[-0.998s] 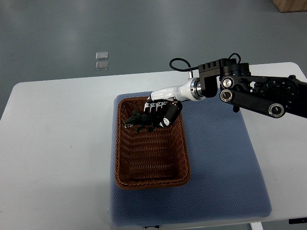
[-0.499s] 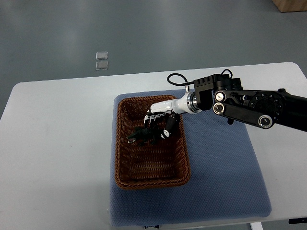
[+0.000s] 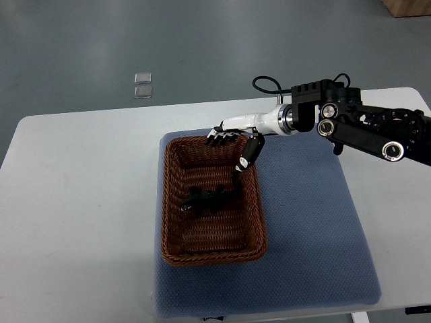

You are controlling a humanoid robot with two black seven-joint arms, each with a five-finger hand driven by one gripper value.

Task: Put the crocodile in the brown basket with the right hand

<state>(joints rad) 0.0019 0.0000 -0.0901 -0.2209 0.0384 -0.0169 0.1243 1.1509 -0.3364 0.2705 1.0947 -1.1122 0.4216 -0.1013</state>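
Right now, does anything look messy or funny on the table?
No, nothing stands out. The crocodile lies inside the brown basket, which sits flat on the blue mat, and the right hand hovers open over its far rim.

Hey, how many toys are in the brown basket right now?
1: the crocodile lies on the floor of the brown basket, near its middle. None seem hidden.

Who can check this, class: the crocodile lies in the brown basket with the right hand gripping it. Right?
No. The top view shows the crocodile lying in the brown basket, but the right hand is open and apart from it.
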